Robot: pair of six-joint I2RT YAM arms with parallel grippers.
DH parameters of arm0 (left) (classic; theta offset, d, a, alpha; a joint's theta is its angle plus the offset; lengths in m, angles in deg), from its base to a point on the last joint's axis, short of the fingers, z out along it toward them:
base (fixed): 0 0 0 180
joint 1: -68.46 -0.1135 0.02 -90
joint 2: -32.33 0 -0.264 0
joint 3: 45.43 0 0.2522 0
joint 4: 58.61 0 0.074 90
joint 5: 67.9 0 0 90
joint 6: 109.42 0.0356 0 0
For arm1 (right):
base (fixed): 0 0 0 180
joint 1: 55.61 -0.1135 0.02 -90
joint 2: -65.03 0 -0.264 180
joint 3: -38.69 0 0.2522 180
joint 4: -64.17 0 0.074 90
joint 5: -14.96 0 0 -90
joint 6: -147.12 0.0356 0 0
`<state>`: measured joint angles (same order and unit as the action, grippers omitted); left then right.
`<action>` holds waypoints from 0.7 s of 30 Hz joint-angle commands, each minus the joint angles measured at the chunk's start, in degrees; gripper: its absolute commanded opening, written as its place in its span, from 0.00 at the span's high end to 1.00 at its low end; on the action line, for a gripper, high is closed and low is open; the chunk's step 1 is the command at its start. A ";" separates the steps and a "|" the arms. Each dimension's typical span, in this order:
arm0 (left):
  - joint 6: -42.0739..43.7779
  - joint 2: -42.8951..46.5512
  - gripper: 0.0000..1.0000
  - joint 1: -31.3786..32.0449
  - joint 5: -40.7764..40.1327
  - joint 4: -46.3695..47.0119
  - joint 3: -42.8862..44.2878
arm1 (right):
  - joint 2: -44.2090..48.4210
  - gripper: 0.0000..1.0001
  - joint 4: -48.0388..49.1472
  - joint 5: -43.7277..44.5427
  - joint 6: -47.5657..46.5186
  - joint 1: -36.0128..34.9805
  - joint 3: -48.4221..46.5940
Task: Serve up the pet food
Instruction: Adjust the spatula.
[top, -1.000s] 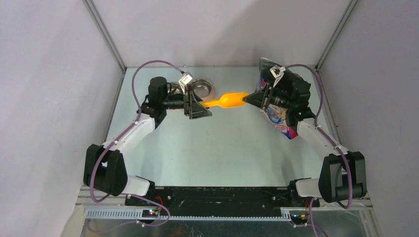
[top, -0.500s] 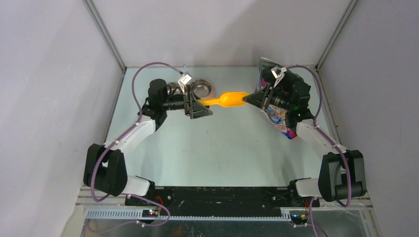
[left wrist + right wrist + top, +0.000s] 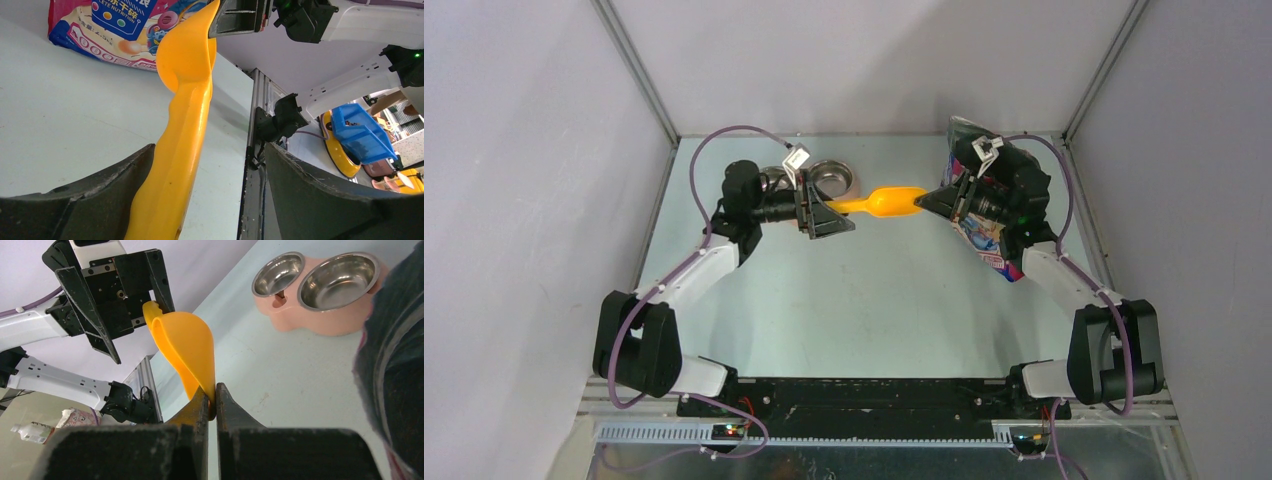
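A yellow scoop [image 3: 889,203] hangs level above the table between both arms. My right gripper [image 3: 214,395] is shut on the thin rim of the scoop's bowl [image 3: 187,350]. The left gripper [image 3: 207,170] stands open around the handle [image 3: 187,100], which rests against one finger, with a wide gap to the other. The cat food bag [image 3: 989,245] lies at the right under the right arm and shows in the left wrist view [image 3: 115,25]. The pet food itself is hidden. The scoop's bowl looks empty.
The pink twin-bowl feeder [image 3: 829,178] with two empty steel bowls [image 3: 320,295] sits at the back, just behind the left gripper. Grey walls close in the table on three sides.
The left gripper's jaws have spread wider off the scoop handle. The scoop stays in the right gripper, and both arms have barely moved.
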<state>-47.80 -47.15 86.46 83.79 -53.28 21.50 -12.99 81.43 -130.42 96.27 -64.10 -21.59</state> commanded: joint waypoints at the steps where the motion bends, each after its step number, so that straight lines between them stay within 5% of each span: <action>1: -1.08 1.69 0.18 -0.12 0.00 3.04 -0.28 | -0.36 1.00 3.34 1.21 0.92 0.21 0.35; 21: -2.68 2.12 0.13 -1.48 -1.01 5.69 -1.55 | -0.37 1.00 3.00 2.96 1.05 -0.92 1.17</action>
<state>-49.66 -46.74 85.17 83.27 -50.37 20.14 -13.29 82.29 -128.87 97.06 -64.41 -20.43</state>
